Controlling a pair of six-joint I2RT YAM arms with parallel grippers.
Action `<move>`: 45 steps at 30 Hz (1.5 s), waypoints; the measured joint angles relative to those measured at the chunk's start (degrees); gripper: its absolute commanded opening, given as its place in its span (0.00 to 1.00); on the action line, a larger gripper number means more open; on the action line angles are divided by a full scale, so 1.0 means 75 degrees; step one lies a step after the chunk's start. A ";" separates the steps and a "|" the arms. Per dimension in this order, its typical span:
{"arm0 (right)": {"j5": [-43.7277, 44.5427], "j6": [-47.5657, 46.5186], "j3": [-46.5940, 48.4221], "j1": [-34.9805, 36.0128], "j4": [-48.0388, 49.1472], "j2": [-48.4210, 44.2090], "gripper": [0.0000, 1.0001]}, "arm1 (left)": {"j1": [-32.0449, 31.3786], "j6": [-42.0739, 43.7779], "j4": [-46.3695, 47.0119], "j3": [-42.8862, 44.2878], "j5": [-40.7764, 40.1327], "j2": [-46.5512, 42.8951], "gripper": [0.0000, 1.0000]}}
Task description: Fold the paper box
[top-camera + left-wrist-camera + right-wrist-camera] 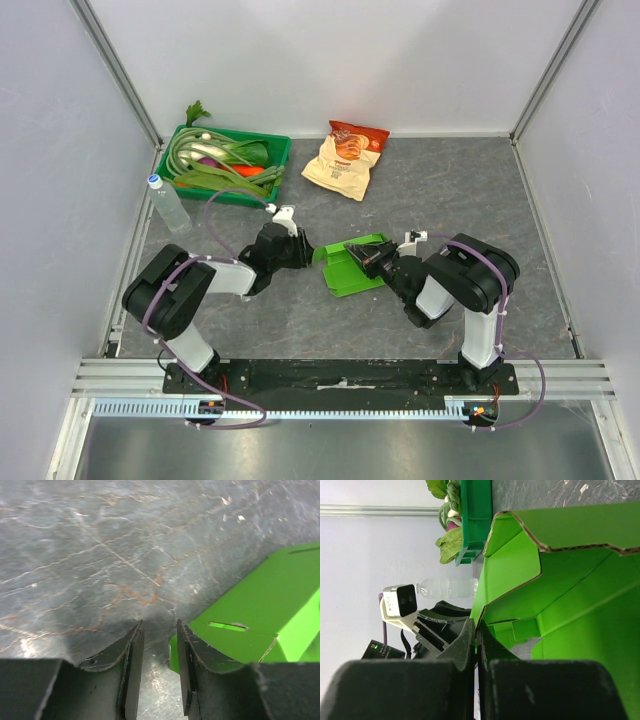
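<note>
The paper box (345,270) is a lime-green cardboard piece lying partly unfolded on the grey table between the two arms. My right gripper (376,262) reaches into it from the right. In the right wrist view this gripper (476,627) is shut on a thin raised wall of the box (570,580), whose flaps stand open around it. My left gripper (306,250) sits at the box's left edge. Its jaws (159,630) stand apart over bare table, and the box (270,605) lies just outside the right finger (186,645), with a corner peeking past it.
A dark green tray (283,150) of vegetables stands at the back left. A beige-and-red snack bag (345,160) lies at the back centre. A clear water bottle (168,203) lies by the left wall. White walls enclose the table on three sides.
</note>
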 measured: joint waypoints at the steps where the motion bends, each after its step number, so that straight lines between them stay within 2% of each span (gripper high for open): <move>1: 0.0000 0.0000 0.0000 0.0000 0.0003 0.0000 0.00 | 0.0003 0.0000 0.0105 0.0026 0.0286 0.0073 0.38; 7: 0.0003 0.0015 -0.0003 -0.0003 0.0038 0.0023 0.00 | 0.0052 -0.0012 0.0393 0.0020 0.1419 0.0175 0.34; 16: 0.0009 0.0070 -0.0003 -0.0003 0.0082 0.0061 0.00 | 0.0102 -0.0032 0.0650 -0.0227 0.2168 0.0119 0.35; 24: 0.0017 0.0114 -0.0012 -0.0003 0.0093 0.0076 0.00 | 0.0102 -0.0029 0.0988 -0.0603 0.2509 0.0073 0.42; 29: 0.0017 0.0140 -0.0029 -0.0003 0.0099 0.0076 0.00 | 0.0032 -0.0026 0.0956 -0.1032 0.2734 -0.0484 0.45; 36: 0.0032 0.0175 -0.0032 -0.0003 0.0128 0.0131 0.00 | -0.0026 -0.0029 0.0924 -0.1043 0.2748 -0.0699 0.45; 45: 0.0085 0.0216 -0.0050 0.0009 0.0146 0.0163 0.00 | -0.0216 -0.0213 0.0959 -0.0801 0.2713 -0.0376 0.47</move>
